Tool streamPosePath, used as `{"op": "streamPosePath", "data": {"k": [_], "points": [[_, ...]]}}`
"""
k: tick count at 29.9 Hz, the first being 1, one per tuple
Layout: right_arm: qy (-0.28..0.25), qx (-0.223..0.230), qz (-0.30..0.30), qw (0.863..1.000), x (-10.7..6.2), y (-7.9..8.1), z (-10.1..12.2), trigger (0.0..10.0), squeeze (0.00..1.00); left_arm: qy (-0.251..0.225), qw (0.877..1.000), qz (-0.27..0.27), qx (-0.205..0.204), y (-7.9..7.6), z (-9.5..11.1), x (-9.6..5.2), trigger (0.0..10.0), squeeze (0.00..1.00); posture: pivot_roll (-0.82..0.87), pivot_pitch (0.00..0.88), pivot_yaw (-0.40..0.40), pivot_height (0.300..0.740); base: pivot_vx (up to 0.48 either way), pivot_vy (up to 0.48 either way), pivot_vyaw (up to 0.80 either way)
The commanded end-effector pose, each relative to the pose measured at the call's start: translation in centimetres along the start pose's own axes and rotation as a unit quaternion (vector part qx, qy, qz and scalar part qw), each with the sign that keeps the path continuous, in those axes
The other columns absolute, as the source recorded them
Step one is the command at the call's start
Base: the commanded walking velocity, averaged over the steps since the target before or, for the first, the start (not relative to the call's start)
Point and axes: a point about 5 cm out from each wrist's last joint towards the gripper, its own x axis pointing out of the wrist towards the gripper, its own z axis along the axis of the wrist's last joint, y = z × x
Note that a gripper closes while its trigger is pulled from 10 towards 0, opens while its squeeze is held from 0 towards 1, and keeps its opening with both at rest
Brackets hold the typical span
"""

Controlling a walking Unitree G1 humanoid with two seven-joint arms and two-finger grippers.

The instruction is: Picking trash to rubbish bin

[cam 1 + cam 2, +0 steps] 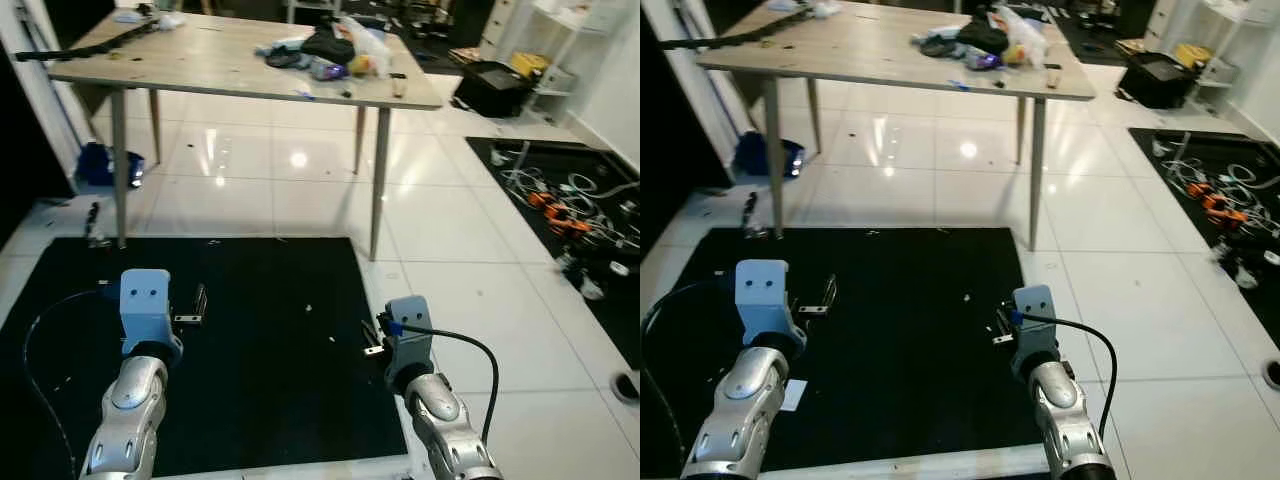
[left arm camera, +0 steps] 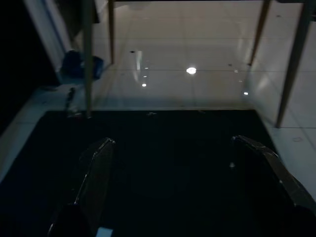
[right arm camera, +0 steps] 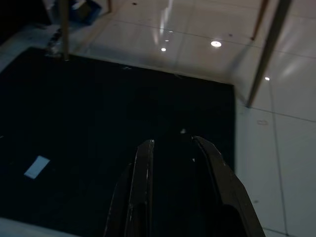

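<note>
A small flat white paper scrap (image 1: 793, 394) lies on the black floor mat (image 1: 910, 330), beside my left arm.

A wide stretch of black mat (image 1: 260, 340) lies open ahead, marked only by a few small specks. Beyond it, passage is broken by the slanted legs (image 1: 378, 200) of the desk (image 1: 240, 60), with bare tile between them. To the right, the floor is blocked by tangled cables (image 1: 570, 205).

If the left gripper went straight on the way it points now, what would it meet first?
Probably the black mat: the open left gripper points forward and down over it. Beyond stands the table leg, though depth is unclear.
</note>
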Motion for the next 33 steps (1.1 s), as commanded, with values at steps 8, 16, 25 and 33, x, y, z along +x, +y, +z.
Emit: {"op": "streamPosePath", "data": {"k": [8, 16, 25, 33], "points": [[0.006, -0.003, -0.008, 1.0, -0.32, -0.29, -0.36, 10.0, 0.0, 0.009, 1.0, -0.004, -0.003, -0.27, -0.36, -0.24, 10.0, 0.0, 0.0, 0.101, -0.104, 0.74, 0.0, 0.0, 0.8], [0.002, 0.014, -0.013, 1.0, -0.32, -0.3, -0.32, 10.0, 0.0, 0.008, 1.0, -0.005, -0.003, -0.21, -0.32, -0.23, 10.0, 0.0, 0.0, 0.095, -0.102, 0.74, 0.0, 0.0, 0.39], [0.0, 0.038, -0.011, 0.999, -0.4, -0.21, -0.35, 10.0, 0.0, 0.008, 1.0, -0.012, -0.003, -0.41, -0.3, -0.26, 10.0, 0.0, 0.0, 0.085, -0.099, 0.74, 0.0, 0.0, -0.09], [0.006, 0.036, -0.017, 0.999, -0.5, -0.4, -0.56, 10.0, 0.0, 0.008, 1.0, -0.014, -0.002, -0.43, -0.3, -0.25, 10.0, 0.0, 0.0, 0.088, -0.098, 0.74, 0.0, 0.0, -0.7]]}}
